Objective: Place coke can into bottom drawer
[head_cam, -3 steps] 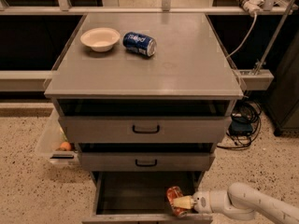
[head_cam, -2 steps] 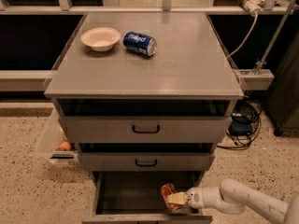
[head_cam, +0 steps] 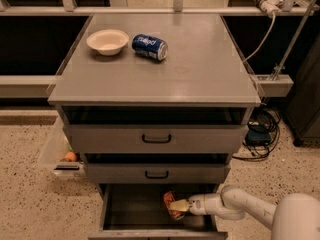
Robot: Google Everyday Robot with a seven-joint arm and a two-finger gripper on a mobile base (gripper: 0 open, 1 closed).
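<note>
The bottom drawer point(head_cam: 130, 206) is pulled open at the foot of the grey cabinet and shows a dark interior. The red-orange coke can point(head_cam: 171, 204) is inside it, right of the middle, tilted. My gripper point(head_cam: 179, 206) reaches into the drawer from the right on a white arm and is shut on the can. The can's lower part is visible above the drawer's front edge.
A white bowl point(head_cam: 107, 41) and a blue can point(head_cam: 149, 46) lying on its side sit on the cabinet top point(head_cam: 200, 69). Two shallower drawers with black handles point(head_cam: 156, 139) sit above. A clear bin point(head_cam: 57, 154) with an orange stands at the left. Cables lie at the right.
My gripper has moved left and deeper into the bottom drawer, carrying the coke can with it. Nothing on the cabinet top has moved.
</note>
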